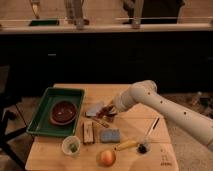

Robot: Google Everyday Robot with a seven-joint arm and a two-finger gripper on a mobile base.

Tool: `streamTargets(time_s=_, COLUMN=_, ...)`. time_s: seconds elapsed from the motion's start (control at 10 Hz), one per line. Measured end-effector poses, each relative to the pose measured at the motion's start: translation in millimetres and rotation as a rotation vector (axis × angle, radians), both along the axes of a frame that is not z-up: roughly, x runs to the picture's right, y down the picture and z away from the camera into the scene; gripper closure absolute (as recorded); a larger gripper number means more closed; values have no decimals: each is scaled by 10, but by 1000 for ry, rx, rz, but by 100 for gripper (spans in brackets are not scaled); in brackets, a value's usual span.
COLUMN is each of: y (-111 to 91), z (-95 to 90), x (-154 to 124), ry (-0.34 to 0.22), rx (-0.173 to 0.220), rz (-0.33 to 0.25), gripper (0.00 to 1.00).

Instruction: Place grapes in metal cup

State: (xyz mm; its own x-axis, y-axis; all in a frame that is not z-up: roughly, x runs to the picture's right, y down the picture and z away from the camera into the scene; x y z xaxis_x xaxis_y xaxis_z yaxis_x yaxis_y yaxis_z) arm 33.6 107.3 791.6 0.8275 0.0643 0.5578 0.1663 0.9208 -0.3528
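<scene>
The task looks to be at its last stage: nothing is in the metal cup (143, 148) as far as I can see, and the gripper (107, 110) is low over the middle of the table (50, 159), right at a dark reddish lump that I take for the grapes (111, 116). Whether the gripper is clamped on them or apart, I cannot tell. If it has them, only dropping them in is left to do, by my reading.

The metal cup sits right under the gripper. It is small, round and dark with a dull glint, upright.

On one side of the gripper are a green tray (46, 100) holding a red bowl (63, 112). In front of the gripper lie a blue sponge (110, 135), a white cup (71, 145) and an orange fruit (106, 157).
</scene>
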Motion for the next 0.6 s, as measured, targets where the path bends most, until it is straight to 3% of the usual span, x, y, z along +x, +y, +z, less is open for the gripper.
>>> streamTargets(time_s=0.6, y=-57, z=11, x=-135, ry=-11, rx=-6, rz=-8, gripper=100)
